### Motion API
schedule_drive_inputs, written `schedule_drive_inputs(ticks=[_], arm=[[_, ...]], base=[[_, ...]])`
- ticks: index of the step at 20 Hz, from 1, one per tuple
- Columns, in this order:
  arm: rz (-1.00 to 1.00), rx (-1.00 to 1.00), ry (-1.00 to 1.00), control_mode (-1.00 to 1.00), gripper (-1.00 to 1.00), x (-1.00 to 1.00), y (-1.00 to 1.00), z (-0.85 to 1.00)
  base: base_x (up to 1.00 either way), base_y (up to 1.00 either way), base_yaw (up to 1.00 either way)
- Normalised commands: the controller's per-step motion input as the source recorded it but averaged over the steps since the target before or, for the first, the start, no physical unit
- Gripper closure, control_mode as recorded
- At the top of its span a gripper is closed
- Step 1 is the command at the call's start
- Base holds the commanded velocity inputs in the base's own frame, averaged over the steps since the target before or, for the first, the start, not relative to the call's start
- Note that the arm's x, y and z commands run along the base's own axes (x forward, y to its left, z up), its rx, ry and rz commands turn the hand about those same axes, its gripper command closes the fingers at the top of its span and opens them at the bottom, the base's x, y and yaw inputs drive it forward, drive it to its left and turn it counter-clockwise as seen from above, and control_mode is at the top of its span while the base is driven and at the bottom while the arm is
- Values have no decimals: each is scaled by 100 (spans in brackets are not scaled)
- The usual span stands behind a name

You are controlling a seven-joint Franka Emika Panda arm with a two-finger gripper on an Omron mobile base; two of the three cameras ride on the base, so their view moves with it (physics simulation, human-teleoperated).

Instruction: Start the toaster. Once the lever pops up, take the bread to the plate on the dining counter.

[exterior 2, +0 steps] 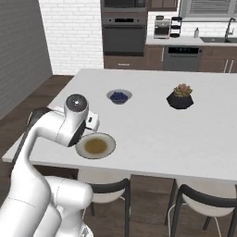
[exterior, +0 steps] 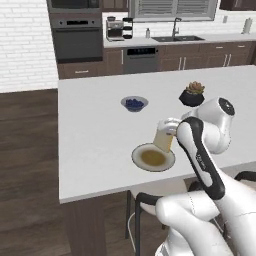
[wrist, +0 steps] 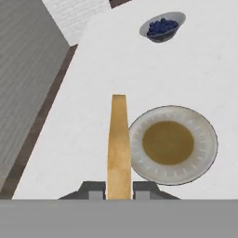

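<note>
Bread [wrist: 119, 144] hangs beside plate [wrist: 204, 139]; berry bowl [wrist: 162, 26] seemingly well clear.

arm bent forward, claw [wrist: 119, 189] clamped, pointing down.

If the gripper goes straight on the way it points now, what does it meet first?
Probably the white dining counter, just beside the plate. The gripper holds the bread, whose edge would touch first; depth is unclear.

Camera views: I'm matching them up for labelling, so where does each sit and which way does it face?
Left base view: behind-left of the arm, facing the dining counter; arm lower right, bread above the plate.
Right base view: behind-right; arm lower left.
Hand view: on the hand, looking down past the gripper.
All share the plate and berry bowl.
</note>
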Motion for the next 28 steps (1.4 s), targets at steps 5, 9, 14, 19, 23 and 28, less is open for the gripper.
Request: schedule_drive_inputs(ticks=[5,9,14,19,23,28], arm=[[0,20,8,-100,100,56,-10,-47],[0,14,4,-100,100,51,-6,-43],[0,6,4,-100,100,47,0,-27],[0,0,7,-100,100,36,0,-4],[0,0,8,-100,100,34,0,-27],[0,1,0,-100,100,23,0,-61]], base=[[0,0,0],[0,0,0],[0,0,0],[0,0,0],[0,0,0],[0,0,0]])
